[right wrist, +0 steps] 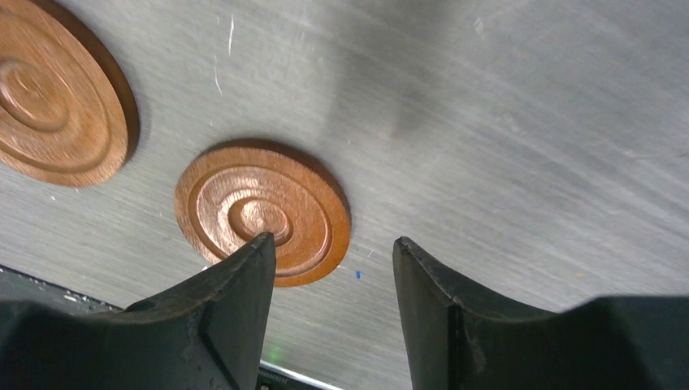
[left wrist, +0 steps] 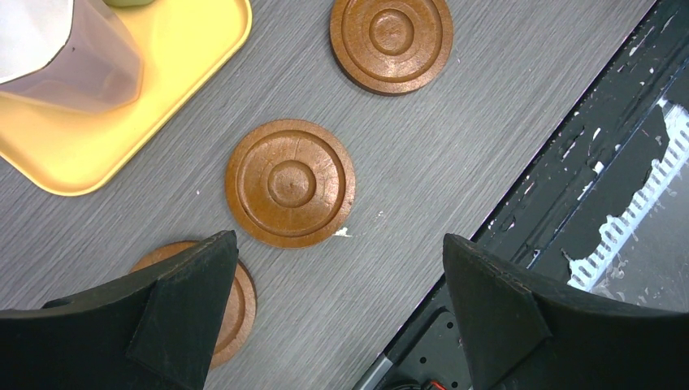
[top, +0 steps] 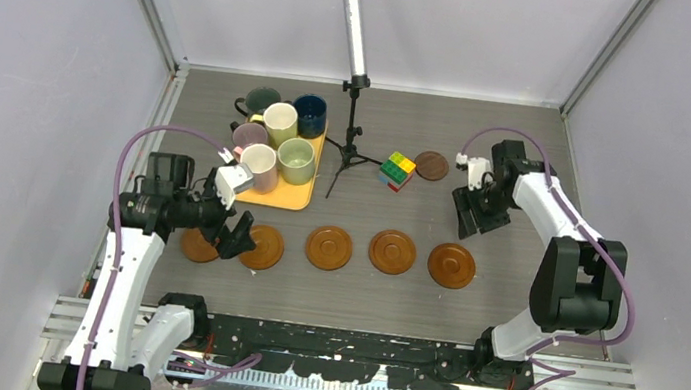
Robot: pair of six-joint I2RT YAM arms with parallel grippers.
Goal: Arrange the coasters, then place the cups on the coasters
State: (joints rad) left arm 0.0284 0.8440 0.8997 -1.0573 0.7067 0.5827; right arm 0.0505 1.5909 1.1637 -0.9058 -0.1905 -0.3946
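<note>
Five coasters (top: 392, 252) line the near tabletop (top: 508, 312), a darker coaster (top: 432, 165) lies far; six mugs (top: 280, 124) cluster at the tray (top: 293, 196); left tool (left wrist: 339, 238) and right tool (right wrist: 333, 240) spread, empty.

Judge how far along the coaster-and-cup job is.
Done: five coasters sit in a front row. In hand: nothing; both the left gripper and right gripper are open and empty. Left: the darker coaster beside the cube, and six cups at the tray.
</note>
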